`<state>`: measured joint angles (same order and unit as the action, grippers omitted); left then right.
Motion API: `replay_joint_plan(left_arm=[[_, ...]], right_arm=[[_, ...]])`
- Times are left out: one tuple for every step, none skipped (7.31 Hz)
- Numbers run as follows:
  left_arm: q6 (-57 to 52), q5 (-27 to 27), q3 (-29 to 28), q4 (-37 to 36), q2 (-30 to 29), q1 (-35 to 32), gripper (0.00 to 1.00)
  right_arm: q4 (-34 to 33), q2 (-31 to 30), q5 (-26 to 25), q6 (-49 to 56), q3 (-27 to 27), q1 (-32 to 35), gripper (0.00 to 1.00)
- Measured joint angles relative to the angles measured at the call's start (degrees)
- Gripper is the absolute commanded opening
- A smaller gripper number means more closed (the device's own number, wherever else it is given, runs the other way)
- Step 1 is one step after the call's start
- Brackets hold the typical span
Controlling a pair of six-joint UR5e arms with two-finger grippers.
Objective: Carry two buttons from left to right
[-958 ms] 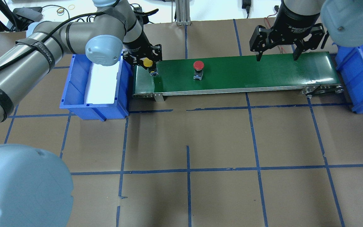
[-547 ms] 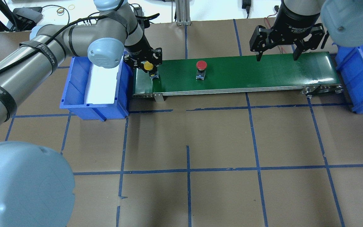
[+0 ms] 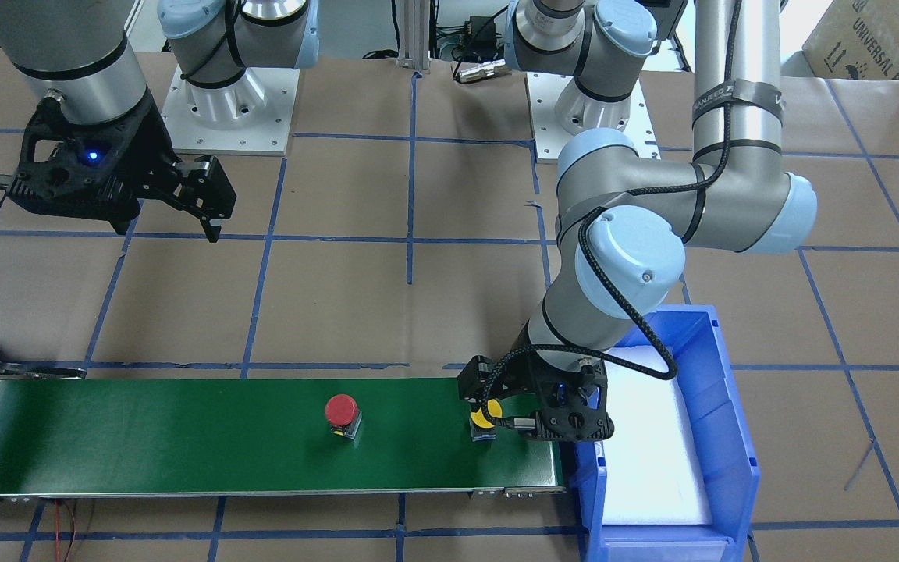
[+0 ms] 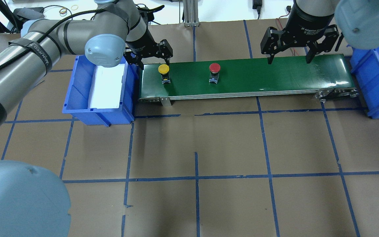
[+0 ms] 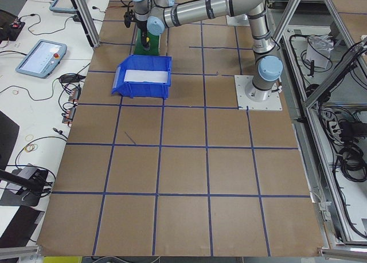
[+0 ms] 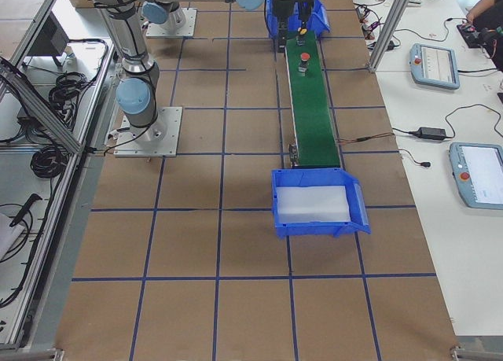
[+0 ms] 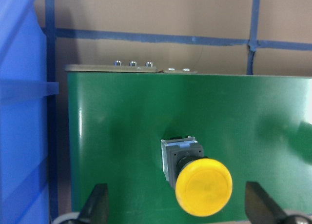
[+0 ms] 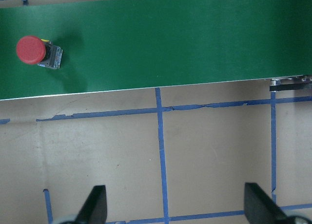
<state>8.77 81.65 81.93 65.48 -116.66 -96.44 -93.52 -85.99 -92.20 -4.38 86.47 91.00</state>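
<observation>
The yellow button (image 4: pixel 163 69) stands upright on the green conveyor belt (image 4: pixel 258 74) near its left end. My left gripper (image 4: pixel 153 61) is open and hovers just over and behind the button, not holding it. In the left wrist view the yellow button (image 7: pixel 203 186) sits between the spread fingers (image 7: pixel 97 207). The red button (image 4: pixel 214 68) stands upright further right on the belt, and also shows in the front view (image 3: pixel 341 410) and the right wrist view (image 8: pixel 31 50). My right gripper (image 4: pixel 288 60) is open and empty above the table in front of the belt's right part.
A blue bin (image 4: pixel 77 95) with a white liner stands against the belt's left end. A second blue bin (image 4: pixel 364 72) stands at the right end. The brown table top (image 4: pixel 196 148) carries a grid of blue tape.
My left gripper has opened, let go of the yellow button and drawn back and up. Both buttons have shifted to the right along the belt. The right arm has not moved.
</observation>
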Motion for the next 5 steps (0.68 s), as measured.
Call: replay_joint_plan(left_arm=[[-0.24, 1.17, 0.25, 1.92, 2.29, 0.22, 1.00], [-1.05, 3.19, 0.44, 5.49, 5.07, 1.27, 1.00], [-3.02, 4.47, 0.51, 10.72, 8.45, 3.75, 1.00], [-5.10, 5.28, 0.67, 16.69, 12.28, 6.18, 1.00], [-6.63, 6.62, 0.92, 23.23, 16.54, 7.48, 1.00]], right_arm=[[0.00, -0.03, 0.02, -0.01, 0.01, -0.01, 1.00], [0.00, -0.04, 0.06, -0.07, 0.00, 0.03, 1.00], [0.00, -0.05, 0.08, -0.18, -0.01, 0.11, 1.00], [0.00, -0.06, 0.08, -0.24, -0.01, 0.17, 1.00], [0.00, -0.06, 0.09, -0.26, 0.03, 0.20, 1.00]])
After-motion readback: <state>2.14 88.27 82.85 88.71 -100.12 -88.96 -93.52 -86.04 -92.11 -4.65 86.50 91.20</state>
